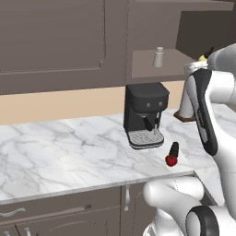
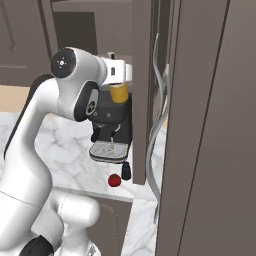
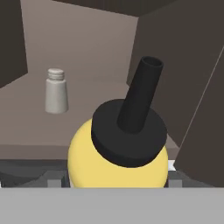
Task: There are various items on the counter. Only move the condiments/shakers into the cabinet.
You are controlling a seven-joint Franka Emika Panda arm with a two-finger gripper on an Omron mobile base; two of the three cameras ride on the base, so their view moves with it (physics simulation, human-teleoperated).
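Observation:
My gripper is shut on the yellow squeeze bottle, whose dark nozzle points into the open cabinet. In the right base view the yellow bottle hangs just under the hand, above the coffee machine. The grey shaker stands upright on the cabinet shelf, ahead and to the left of the bottle; the same shaker appears in the left base view. The small dark bottle and the red fruit sit side by side near the front edge of the counter.
A black coffee machine stands on the counter under the cabinet. The open cabinet door with its curved metal handle stands close on the right. A pale cone-shaped object on a brown base sits behind my arm.

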